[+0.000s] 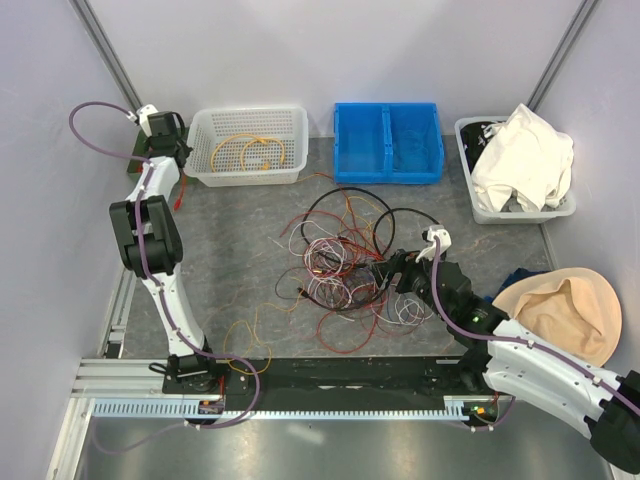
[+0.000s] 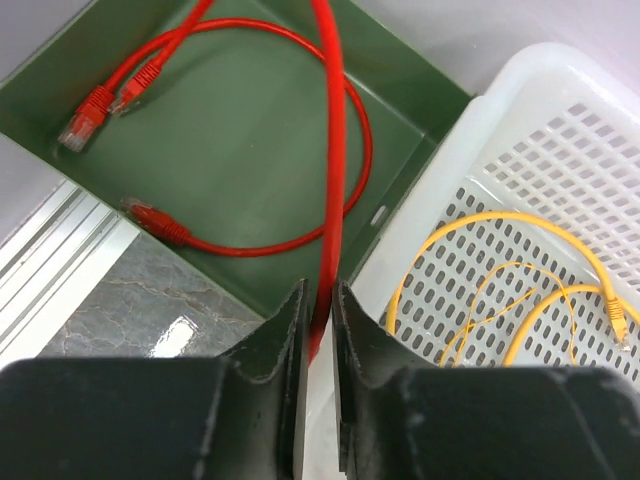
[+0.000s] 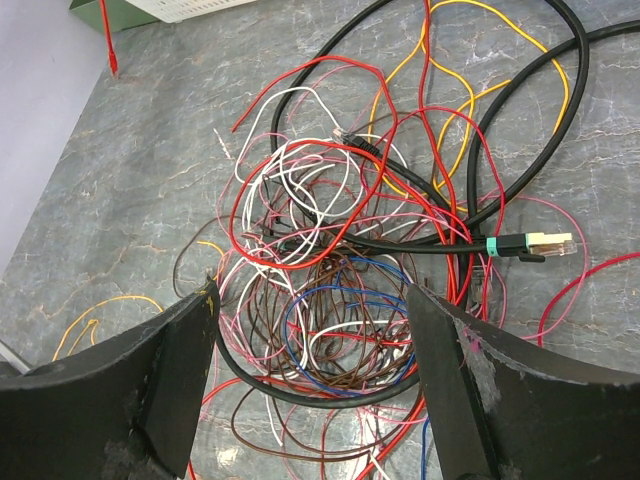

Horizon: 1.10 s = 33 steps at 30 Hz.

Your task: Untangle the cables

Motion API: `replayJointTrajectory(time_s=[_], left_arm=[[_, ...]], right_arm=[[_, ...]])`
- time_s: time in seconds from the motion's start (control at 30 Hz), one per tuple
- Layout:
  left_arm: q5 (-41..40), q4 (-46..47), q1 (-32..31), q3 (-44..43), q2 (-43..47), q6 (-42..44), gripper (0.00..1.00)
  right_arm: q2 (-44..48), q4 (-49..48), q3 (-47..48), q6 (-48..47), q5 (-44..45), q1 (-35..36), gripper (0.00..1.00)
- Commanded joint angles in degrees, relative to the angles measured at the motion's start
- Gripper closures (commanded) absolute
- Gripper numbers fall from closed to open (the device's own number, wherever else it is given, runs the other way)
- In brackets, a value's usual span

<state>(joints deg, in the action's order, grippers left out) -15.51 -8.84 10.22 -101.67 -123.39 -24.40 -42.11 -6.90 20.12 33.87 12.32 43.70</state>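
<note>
- The left claw (image 2: 318, 300) is clamped tight on a red cable (image 2: 330, 150) right at the left-hand edge of the white basket (image 2: 520, 130). The cable runs up from between the fingers over the green tray (image 2: 240, 130) that sits against the basket's left wall.
- A second red lead (image 2: 250, 245), plugs at both ends, lies looped flat inside that green tray.
- A yellow cable (image 2: 520, 225) lies coiled on the floor of the white basket.
- The main jumble of cables (image 1: 345, 262) sprawls on the grey table (image 1: 230, 250), to the right of the basket and nearer the arm bases. It is a knot of red, white, brown, blue, pink and orange wire ringed by thick black loops.
- The right claw (image 3: 312, 310) hangs over the side of the jumble farthest from the basket. Its jaws are spread wide and nothing is between them.
- A black lead with a gold-tipped plug (image 3: 530, 243) lies across the knot in the right wrist view.
- A blue bin (image 1: 388, 140) stands just right of the basket, and a grey tub of white cloth (image 1: 520, 160) stands further right again.
</note>
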Motion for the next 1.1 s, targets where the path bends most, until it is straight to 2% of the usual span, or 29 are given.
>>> replayJointTrajectory(time_s=[0.0, 0.1, 0.37, 0.67, 1.07], left_arm=[[0.3, 1.3, 0.8, -2.2, 1.6, -0.5, 0.88], [0.4, 1.5, 1.1, -2.5, 2.6, -1.3, 0.98], [2.1, 6.8, 2.0, -3.5, 5.5, -5.0, 0.98], [9.7, 11.7, 4.7, -5.2, 4.8, -18.0, 0.98], [4.2, 15.2, 4.8, -13.6, 1.6, -12.0, 0.98]], right_arm=[[-0.3, -2.9, 0.3, 0.5, -0.2, -0.2, 0.17], [-0.3, -2.9, 0.4, 0.5, -0.4, -0.1, 0.17], [-0.8, -2.9, 0.4, 0.1, 0.3, -0.1, 0.17], [-4.3, -4.1, 1.4, -0.5, 0.3, -0.3, 0.17], [-6.8, -5.5, 1.7, -0.2, -0.1, -1.0, 0.17]])
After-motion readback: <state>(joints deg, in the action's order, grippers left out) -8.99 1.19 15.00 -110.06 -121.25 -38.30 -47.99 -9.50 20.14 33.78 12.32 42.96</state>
